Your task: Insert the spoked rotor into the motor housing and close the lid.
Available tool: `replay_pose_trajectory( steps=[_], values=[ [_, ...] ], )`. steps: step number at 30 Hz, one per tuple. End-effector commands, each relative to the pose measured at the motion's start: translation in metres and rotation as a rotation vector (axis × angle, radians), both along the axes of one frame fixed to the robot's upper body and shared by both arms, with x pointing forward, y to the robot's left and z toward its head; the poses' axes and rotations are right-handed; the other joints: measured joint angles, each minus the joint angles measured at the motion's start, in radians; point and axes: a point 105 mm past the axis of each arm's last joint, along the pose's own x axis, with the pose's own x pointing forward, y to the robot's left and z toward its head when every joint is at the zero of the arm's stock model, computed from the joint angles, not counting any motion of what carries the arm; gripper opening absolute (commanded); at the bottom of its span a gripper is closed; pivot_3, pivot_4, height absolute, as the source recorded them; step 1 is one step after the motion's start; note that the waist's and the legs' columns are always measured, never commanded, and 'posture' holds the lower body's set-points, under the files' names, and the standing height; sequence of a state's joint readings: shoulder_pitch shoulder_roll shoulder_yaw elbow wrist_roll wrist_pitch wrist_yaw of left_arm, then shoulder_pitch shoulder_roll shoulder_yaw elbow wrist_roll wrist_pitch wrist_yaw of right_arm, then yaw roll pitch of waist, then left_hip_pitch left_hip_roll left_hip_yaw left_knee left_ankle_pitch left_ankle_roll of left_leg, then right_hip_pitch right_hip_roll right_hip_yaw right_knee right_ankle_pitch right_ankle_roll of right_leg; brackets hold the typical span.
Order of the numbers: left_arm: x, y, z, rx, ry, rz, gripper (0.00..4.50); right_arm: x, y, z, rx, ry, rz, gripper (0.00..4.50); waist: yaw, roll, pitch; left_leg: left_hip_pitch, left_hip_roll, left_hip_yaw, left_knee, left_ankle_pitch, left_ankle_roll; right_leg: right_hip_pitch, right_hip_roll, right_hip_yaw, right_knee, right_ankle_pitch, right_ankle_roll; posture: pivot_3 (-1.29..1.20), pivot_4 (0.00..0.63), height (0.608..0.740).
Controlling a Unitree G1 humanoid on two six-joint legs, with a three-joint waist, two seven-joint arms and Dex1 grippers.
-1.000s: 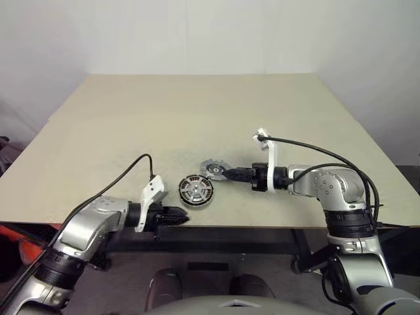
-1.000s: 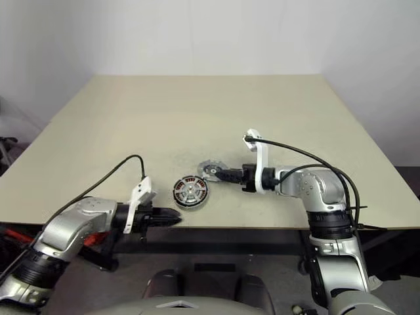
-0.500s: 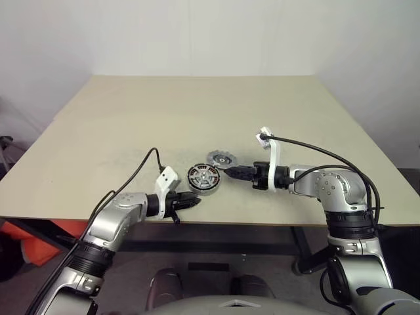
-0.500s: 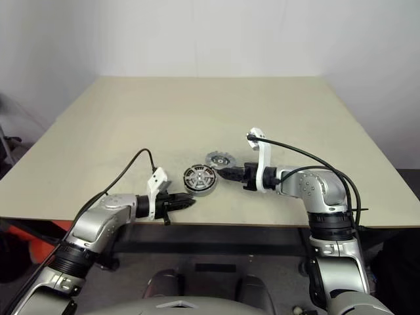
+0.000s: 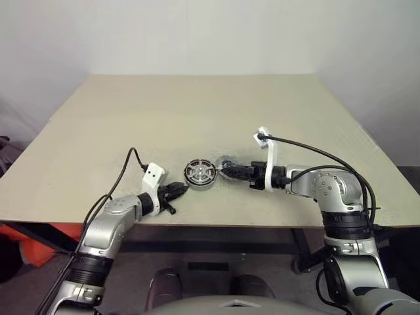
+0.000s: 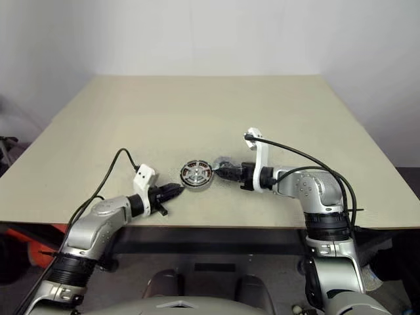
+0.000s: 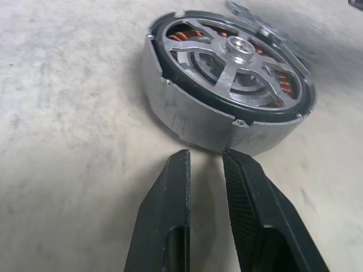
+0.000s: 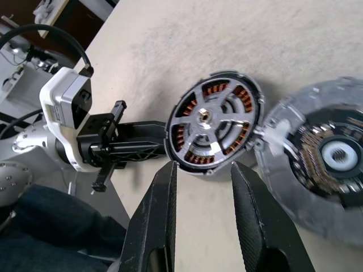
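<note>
The motor housing (image 5: 200, 174) stands near the table's front edge. The spoked rotor (image 7: 229, 62) sits inside it, and copper windings show through its gaps. The lid (image 8: 326, 164) lies just right of the housing, its notched edge (image 7: 258, 20) touching or overlapping the housing's far rim. My left gripper (image 7: 206, 156) rests low on the table, pointing at the housing's near wall, a little short of it. Its fingers are a narrow gap apart with nothing between them. From the right, my right gripper (image 5: 228, 172) hovers over the lid's near side, open and empty.
The beige table (image 5: 197, 111) stretches wide and bare behind the parts. Its front edge (image 5: 197, 225) runs close behind my left gripper. Black cables loop from both wrists (image 5: 308, 149).
My left gripper has come from off the table's front edge onto the table, swinging round toward the housing. The right gripper has stayed put, and the housing has shifted a little farther back.
</note>
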State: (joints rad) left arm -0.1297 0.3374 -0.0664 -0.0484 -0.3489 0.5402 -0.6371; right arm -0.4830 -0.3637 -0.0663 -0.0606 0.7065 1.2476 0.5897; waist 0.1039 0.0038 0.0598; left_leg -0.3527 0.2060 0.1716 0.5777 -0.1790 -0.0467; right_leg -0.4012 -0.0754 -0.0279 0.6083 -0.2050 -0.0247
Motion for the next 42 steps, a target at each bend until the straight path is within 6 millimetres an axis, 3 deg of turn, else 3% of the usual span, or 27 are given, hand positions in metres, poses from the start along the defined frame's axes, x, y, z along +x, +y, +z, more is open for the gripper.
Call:
replay_pose_trajectory(
  steps=[1,13,16,20,32,42],
  values=[
    [-0.003,-0.003,0.013,-0.017,-0.051,-0.012,1.00,0.000,0.001,0.011,0.019,-0.025,0.003,1.63,0.000,0.000,0.000,0.000,0.000,0.000,0.000,0.000,0.000,0.000,0.000,0.000,0.000,0.000,0.000,0.00,0.000,0.740],
    [-0.015,0.017,0.036,-0.054,-0.064,-0.112,1.00,-0.031,-0.015,0.021,0.212,0.154,0.035,1.63,-0.002,0.000,0.000,0.001,0.000,0.000,-0.004,0.000,0.000,-0.001,0.000,0.001,-0.001,0.000,0.000,0.00,0.000,0.740],
    [-0.013,0.022,0.044,-0.057,-0.083,-0.126,1.00,-0.032,-0.021,0.014,0.228,0.211,-0.003,2.21,-0.003,0.000,0.000,0.002,0.000,0.000,-0.004,0.000,0.000,-0.001,0.001,0.001,-0.001,0.000,0.000,0.00,0.000,0.740],
    [-0.008,0.028,0.047,-0.038,-0.096,-0.125,1.00,-0.031,-0.023,-0.001,0.209,0.269,-0.063,3.53,-0.003,0.000,0.000,0.002,0.000,0.000,-0.004,0.000,0.000,-0.001,0.001,0.001,-0.001,0.000,0.000,0.00,0.000,0.740],
    [-0.008,0.028,0.047,-0.016,-0.097,-0.146,1.00,-0.010,-0.027,-0.034,0.196,0.407,-0.265,3.53,-0.005,0.000,0.000,0.002,0.000,0.000,-0.006,0.002,-0.003,-0.002,0.001,0.001,-0.001,0.000,0.000,0.00,0.000,0.740],
    [-0.009,0.030,0.045,-0.003,-0.098,-0.145,1.00,0.036,-0.050,-0.035,0.216,0.323,-0.509,3.53,-0.006,0.000,0.000,0.003,0.000,0.001,-0.006,0.002,-0.004,-0.001,0.000,0.001,-0.001,0.000,0.000,0.00,0.000,0.740]
  ],
)
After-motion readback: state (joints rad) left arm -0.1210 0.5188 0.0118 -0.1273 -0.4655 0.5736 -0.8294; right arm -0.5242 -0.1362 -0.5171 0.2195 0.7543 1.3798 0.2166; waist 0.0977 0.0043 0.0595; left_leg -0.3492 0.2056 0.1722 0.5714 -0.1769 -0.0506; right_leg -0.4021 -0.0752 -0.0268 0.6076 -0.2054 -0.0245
